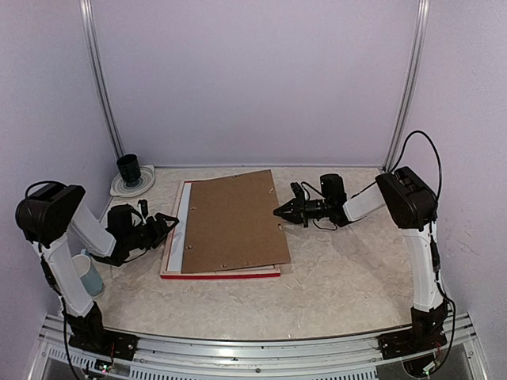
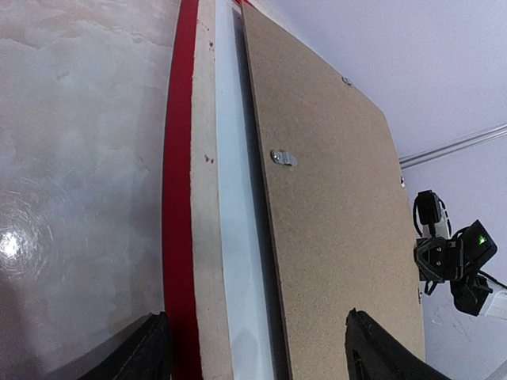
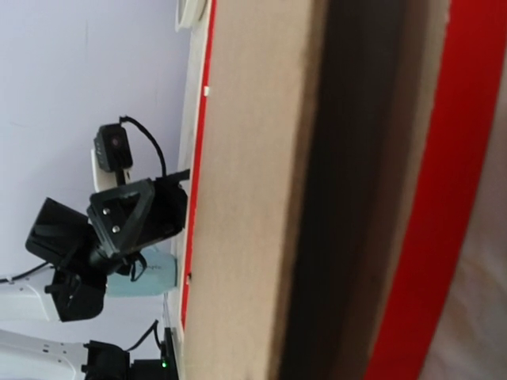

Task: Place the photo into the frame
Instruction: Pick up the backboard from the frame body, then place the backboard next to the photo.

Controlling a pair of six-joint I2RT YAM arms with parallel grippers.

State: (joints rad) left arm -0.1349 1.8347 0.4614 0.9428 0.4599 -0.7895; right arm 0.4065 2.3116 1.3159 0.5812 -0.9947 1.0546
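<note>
The frame (image 1: 222, 275) lies flat in the middle of the table (image 1: 341, 277), red along its near edge, with pale wood showing on its left side in the left wrist view. A plain brown backing board (image 1: 234, 222) sits on it slightly askew, so its far right corner hangs past the frame and a white strip of mat (image 1: 181, 210) shows down the left. From the right wrist view there is a dark gap under the board's right edge, so it does not lie snug there. The print cannot be seen from any side.

Walls (image 1: 253, 79) close in at the back and both sides. The widest stretch of tabletop is in front of the frame and to its right, while the left side is tight.

The left gripper (image 1: 169, 222) has its fingers well apart, low at the frame's left edge and lined up with it. The right gripper (image 1: 279, 211) is pinched shut on the board's right edge.

A black cup (image 1: 128, 166) stands on a white saucer (image 1: 119, 187) in the back left corner, and a pale blue cup (image 1: 93, 275) stands beside the left arm. I cannot see what either holds
</note>
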